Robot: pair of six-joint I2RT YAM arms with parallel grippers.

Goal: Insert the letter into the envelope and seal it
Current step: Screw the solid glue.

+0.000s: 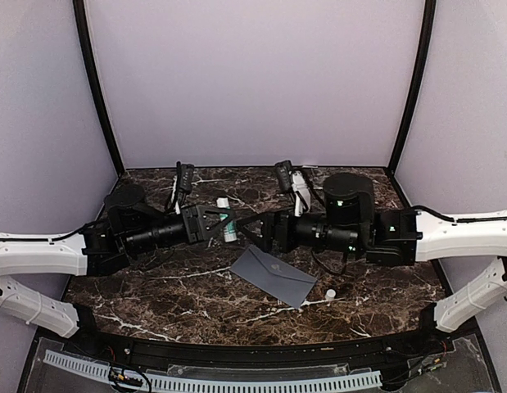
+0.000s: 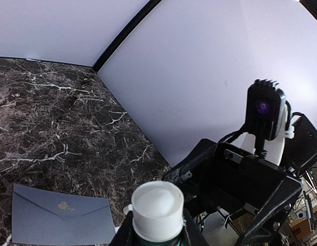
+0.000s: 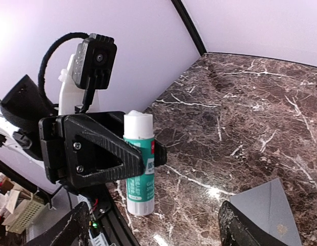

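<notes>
The left claw (image 1: 220, 223) pinches the uncapped glue stick (image 3: 139, 169). The right claw (image 3: 157, 230), spread, should steady the envelope (image 1: 273, 276), lying toward the desk's (image 1: 155, 304) near edge, before gluing.

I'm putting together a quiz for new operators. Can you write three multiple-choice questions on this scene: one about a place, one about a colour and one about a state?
1. Where is the envelope?
A. Lying flat on the table
B. Leaning on the back wall
C. Held up by the right arm

2. What colour is the label on the glue stick?
A. Red
B. Yellow
C. Green

3. What state is the left gripper in?
A. Open and empty
B. Shut on the glue stick
C. Shut on the envelope

Answers:
1 A: the top view shows it flat on the marble.
2 C: the right wrist view shows a green label under the white top.
3 B: its fingers clamp the stick's body.
</notes>
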